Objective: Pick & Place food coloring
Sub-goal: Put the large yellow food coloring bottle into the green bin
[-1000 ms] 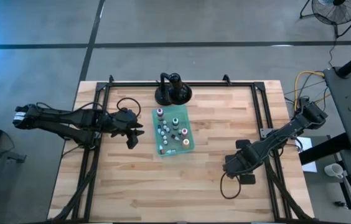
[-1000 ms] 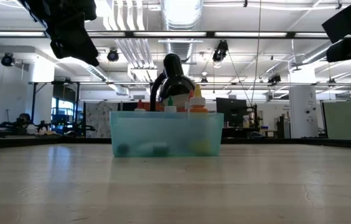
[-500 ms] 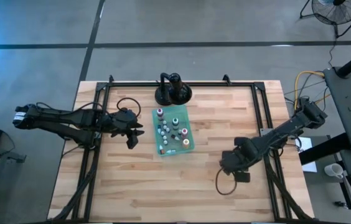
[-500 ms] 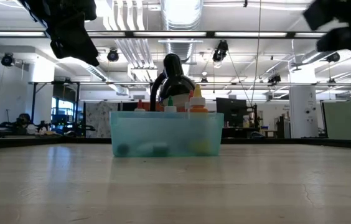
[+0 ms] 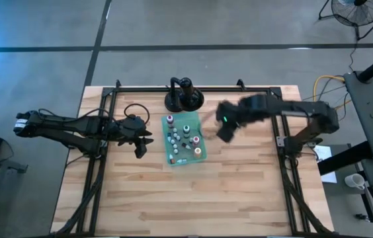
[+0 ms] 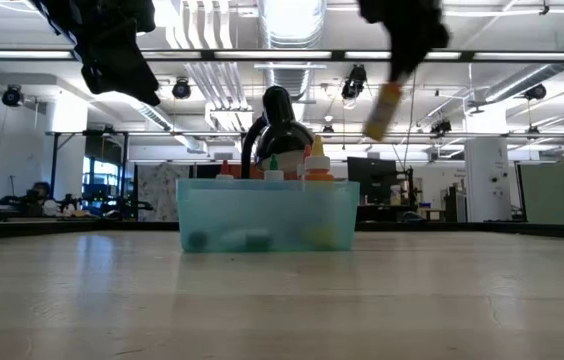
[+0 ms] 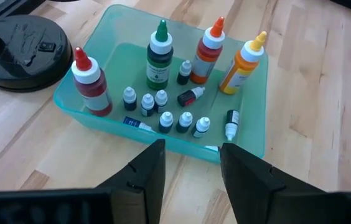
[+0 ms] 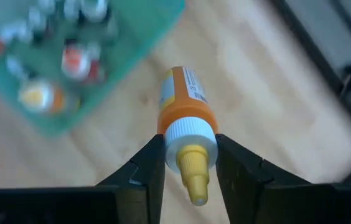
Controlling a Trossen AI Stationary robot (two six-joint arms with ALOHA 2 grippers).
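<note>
The right gripper [image 8: 190, 163] is clamped on 1 orange bottle [image 8: 186, 106], carried in the air just beside the teal tray [image 5: 170, 160]. The rest already sit in it; only the drop remains. The left gripper [image 7: 191, 168] hovers nearby, fingers apart and empty.

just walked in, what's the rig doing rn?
Food coloring pick and place. The right gripper is shut on an orange bottle with a yellow tip, carried in the air just right of the teal tray, which sits mid-table with other bottles in it. The left gripper hovers open on the tray's left side, holding nothing. A black stand sits behind the tray.
</note>
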